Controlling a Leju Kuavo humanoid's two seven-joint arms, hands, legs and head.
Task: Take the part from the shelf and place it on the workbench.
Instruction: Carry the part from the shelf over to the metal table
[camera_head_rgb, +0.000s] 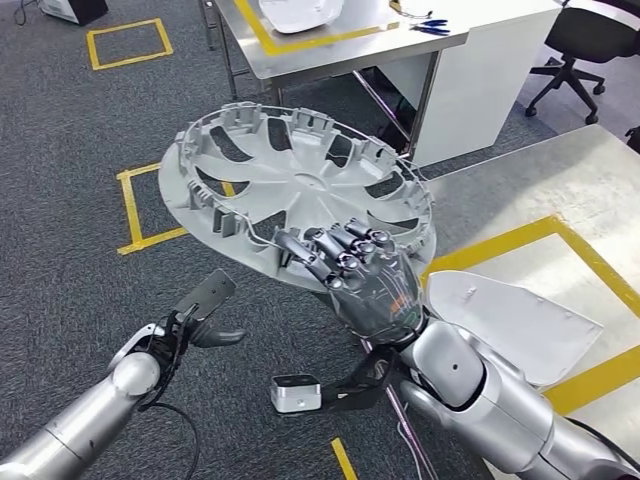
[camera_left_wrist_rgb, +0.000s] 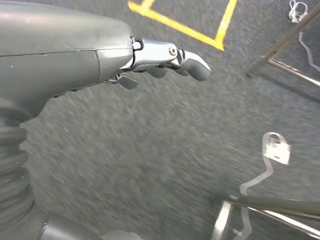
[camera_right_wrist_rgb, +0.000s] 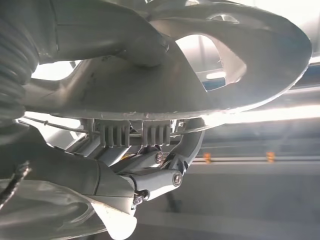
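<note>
holding a grey wheel cover (camera_head_rgb: 294, 190) by its near rim with the right hand (camera_head_rgb: 362, 275), fingers curled over the rim's upper edge, thumb under it as seen in the right wrist view (camera_right_wrist_rgb: 151, 175). wheel cover held up in the air, inner ribbed side up, tilted a little, over grey carpet floor (camera_head_rgb: 68, 150) marked with yellow tape squares (camera_head_rgb: 132, 210), just left of the near bench (camera_head_rgb: 528, 190). near bench metal-topped with a yellow tape outline (camera_head_rgb: 558, 235) and a flat white panel (camera_head_rgb: 521, 320) lying inside it, beside the right forearm. left hand (camera_head_rgb: 198, 318) low at the left, holding nothing, fingers stretched out roughly straight and close together in the left wrist view (camera_left_wrist_rgb: 170, 57), above the carpet. second bench (camera_head_rgb: 355, 30) farther back with another white part (camera_head_rgb: 298, 12) on top and blue-handled tool (camera_head_rgb: 430, 25) near its edge. black office chair (camera_head_rgb: 581, 40) at top right.
</note>
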